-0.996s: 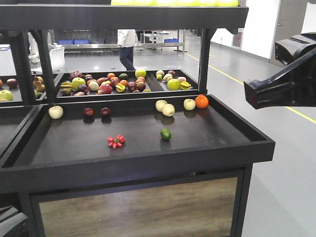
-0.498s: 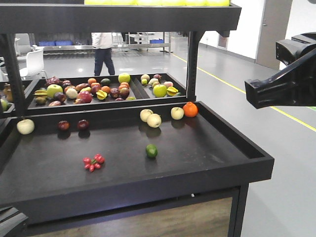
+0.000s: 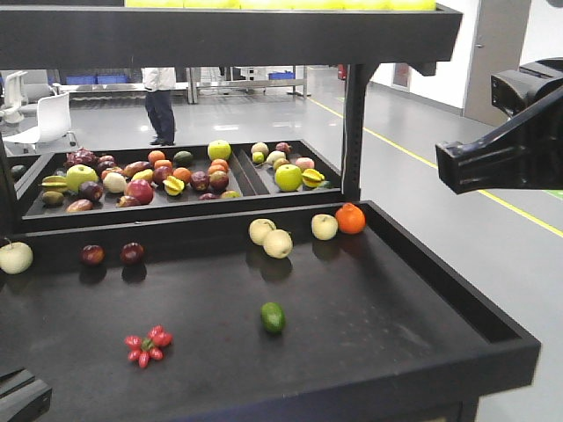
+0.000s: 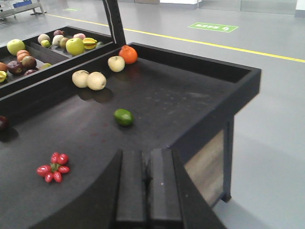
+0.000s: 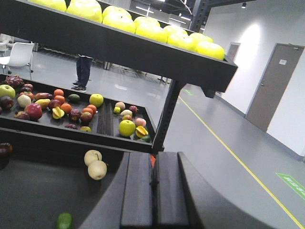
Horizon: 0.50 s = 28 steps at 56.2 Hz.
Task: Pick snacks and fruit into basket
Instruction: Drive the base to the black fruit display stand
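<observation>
Closer than a second before, the fruit bench filled the front view: its wooden front panel had dropped out of sight, and the person in the background had slid leftward. The left pincer and the right pincer each had their jaws pressed together with nothing between them.

Neither basket nor snacks appeared in any view, so where they were could not be told. Nothing showed as collected, and the fruit part of the task looked barely begun. Just ahead of the left pincer lay a green fruit, with a red cluster off to the pincer's left. Further ahead sat three pale fruits and an orange.

No brand was readable. A green floor sign far beyond the bench carried white marks too small to read.
</observation>
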{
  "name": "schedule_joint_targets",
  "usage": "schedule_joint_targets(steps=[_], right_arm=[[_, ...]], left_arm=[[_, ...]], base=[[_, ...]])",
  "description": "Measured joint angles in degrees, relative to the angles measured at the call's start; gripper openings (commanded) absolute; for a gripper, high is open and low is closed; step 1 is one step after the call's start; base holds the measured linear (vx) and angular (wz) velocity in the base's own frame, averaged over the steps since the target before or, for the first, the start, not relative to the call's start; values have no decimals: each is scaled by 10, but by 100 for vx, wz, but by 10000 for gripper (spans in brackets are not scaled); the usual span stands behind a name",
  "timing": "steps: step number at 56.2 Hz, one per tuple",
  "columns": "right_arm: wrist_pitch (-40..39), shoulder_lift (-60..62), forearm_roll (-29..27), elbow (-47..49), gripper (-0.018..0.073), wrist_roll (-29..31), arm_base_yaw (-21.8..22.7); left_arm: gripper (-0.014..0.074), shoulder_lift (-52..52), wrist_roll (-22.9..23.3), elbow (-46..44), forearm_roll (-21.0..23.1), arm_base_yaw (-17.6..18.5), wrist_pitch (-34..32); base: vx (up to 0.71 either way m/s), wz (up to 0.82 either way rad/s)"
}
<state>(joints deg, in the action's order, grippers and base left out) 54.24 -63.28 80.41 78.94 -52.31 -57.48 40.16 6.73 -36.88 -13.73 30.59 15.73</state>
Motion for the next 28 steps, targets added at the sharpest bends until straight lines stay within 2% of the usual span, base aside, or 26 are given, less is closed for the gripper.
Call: schedule_joint_targets(steps=[28], right_arm=[[0, 0, 0, 0, -7, 0, 0]], left_arm=[[-6, 0, 0, 0, 0, 0, 0]], base=[[35, 12]])
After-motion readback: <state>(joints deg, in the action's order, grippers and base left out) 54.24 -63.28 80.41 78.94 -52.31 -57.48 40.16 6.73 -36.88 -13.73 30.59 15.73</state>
